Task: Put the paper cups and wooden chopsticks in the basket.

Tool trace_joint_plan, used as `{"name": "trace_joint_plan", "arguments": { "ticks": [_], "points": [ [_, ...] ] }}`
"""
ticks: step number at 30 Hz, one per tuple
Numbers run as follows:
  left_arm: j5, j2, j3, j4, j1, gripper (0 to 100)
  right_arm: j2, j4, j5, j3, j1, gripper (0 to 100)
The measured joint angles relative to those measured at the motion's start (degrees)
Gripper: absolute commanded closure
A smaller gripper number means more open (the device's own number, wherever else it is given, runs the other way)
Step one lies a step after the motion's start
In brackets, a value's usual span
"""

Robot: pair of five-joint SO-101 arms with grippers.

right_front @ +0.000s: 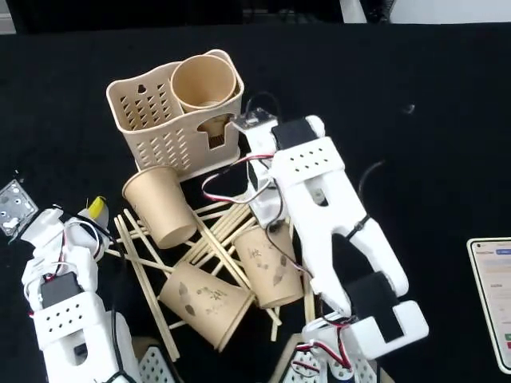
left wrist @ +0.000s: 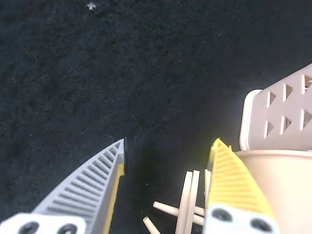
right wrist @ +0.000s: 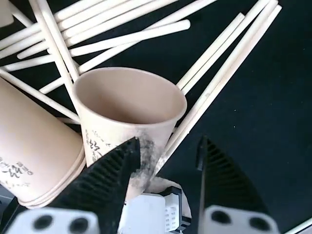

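Note:
A beige plastic basket (right_front: 164,132) stands at the back with one paper cup (right_front: 205,80) inside it. Three more paper cups lie among scattered wooden chopsticks (right_front: 227,231): one near the basket (right_front: 160,206), one in front (right_front: 206,303), one under the right arm (right_front: 267,267). My right gripper (right wrist: 168,146) is open just above that printed cup (right wrist: 126,102), one finger at its rim, with another cup (right wrist: 34,146) beside it. My left gripper (left wrist: 168,146) is open over bare cloth, near chopstick ends (left wrist: 187,195), a cup (left wrist: 282,180) and the basket corner (left wrist: 278,112).
A black cloth (right_front: 415,104) covers the table. A phone (right_front: 491,303) lies at the right edge. A small metal part (right_front: 12,207) sits at the left edge by the left arm (right_front: 60,295). The right arm (right_front: 307,171) spans from the front toward the basket.

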Motion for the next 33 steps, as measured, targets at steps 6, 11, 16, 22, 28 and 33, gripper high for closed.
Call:
{"name": "trace_joint_plan", "arguments": {
  "ticks": [6,11,16,22,28,33],
  "points": [
    [0.0,0.0,0.0,0.0,0.0,72,0.0,0.0,-0.44,-3.69,0.09,79.7],
    [0.0,0.0,0.0,0.0,0.0,72,0.0,-0.26,-8.0,-3.78,0.09,79.5],
    [0.0,0.0,0.0,0.0,0.0,72,1.41,-1.32,-14.51,-3.78,0.09,79.4],
    [0.0,0.0,0.0,0.0,0.0,72,13.01,0.09,-15.12,-6.42,0.09,79.7],
    [0.0,0.0,0.0,0.0,0.0,72,16.79,0.09,-12.48,-7.12,0.09,80.5],
    [0.0,0.0,0.0,0.0,0.0,72,16.79,0.09,-11.16,-7.12,0.09,97.2]
  ]
}}
